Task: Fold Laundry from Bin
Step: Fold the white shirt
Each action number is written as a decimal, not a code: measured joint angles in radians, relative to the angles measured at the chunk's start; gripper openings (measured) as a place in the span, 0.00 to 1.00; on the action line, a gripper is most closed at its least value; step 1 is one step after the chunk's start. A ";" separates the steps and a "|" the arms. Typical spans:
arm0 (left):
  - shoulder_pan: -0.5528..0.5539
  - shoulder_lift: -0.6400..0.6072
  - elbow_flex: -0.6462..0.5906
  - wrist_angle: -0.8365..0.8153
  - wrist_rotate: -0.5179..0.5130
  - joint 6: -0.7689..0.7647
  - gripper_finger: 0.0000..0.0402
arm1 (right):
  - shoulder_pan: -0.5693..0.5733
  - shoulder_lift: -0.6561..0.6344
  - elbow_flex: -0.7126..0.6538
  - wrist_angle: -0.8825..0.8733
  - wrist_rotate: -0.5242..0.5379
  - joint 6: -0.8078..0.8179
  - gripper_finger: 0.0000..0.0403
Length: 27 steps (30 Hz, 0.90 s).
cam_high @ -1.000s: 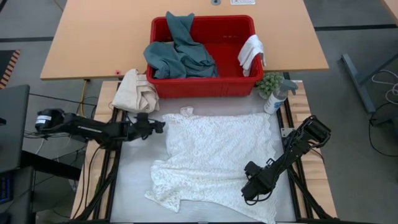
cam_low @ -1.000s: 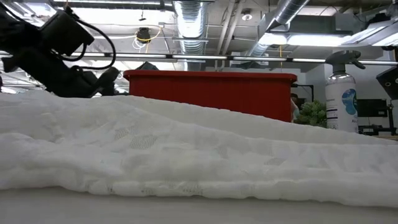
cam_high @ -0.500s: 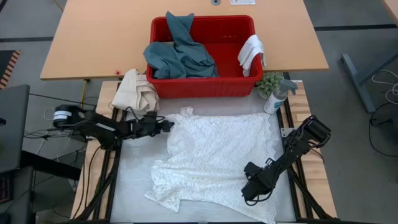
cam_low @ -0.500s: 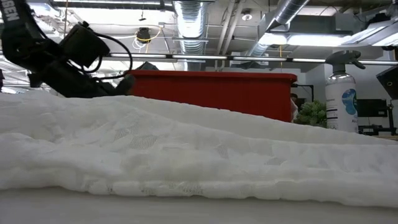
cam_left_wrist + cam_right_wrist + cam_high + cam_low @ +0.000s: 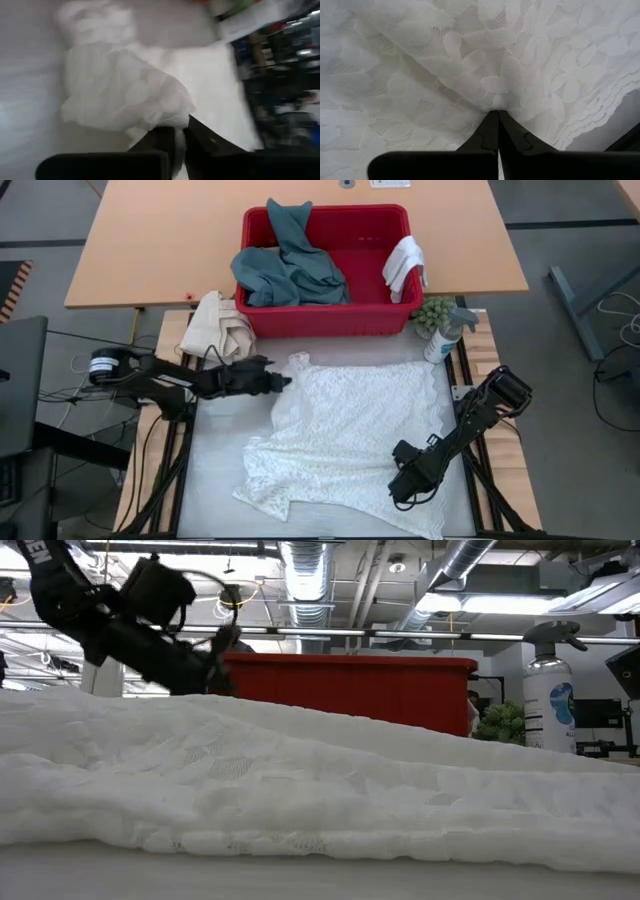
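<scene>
A white lace top lies spread over the near table, with a rumpled near left corner. My left gripper reaches in level from the table's left and is shut at the lace top's far left edge. My right gripper points down, shut on the lace top near its near right part. The red bin stands behind the lace top. In it a teal garment hangs over the far rim, and a small white cloth drapes over the right rim. The low view shows the left arm above the lace top's ridge. My left gripper pinches the lace top's far left edge between its two fingers, coming in nearly level from the table's left. The cloth bunches up just ahead of the fingertips and lies on the table. My right gripper pinches a small tuck of the lace top between its two fingertips, from above, pointing down. Creases run out from the pinch, and the cloth around it lies on the table.
A cream canvas bundle lies at the bin's left near corner, just behind the left arm. A spray bottle and a small green plant stand at the bin's right near corner. The tan table top stretches left of the bin.
My left gripper has gone toward the table's right edge to the lace top's far left edge, tipped its fingers down a little, and shut on the cloth there. The lace top otherwise lies as before.
</scene>
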 joint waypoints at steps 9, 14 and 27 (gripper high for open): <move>0.030 -0.249 0.141 -0.678 -0.008 0.063 0.00 | 0.000 0.000 0.000 0.000 0.003 0.000 0.06; 0.044 -0.301 0.287 -0.978 -0.155 0.224 0.00 | 0.000 0.000 0.000 0.000 0.006 0.000 0.06; 0.073 -0.288 0.452 -1.076 -0.311 0.616 0.11 | 0.000 0.000 0.000 0.005 0.010 0.025 0.06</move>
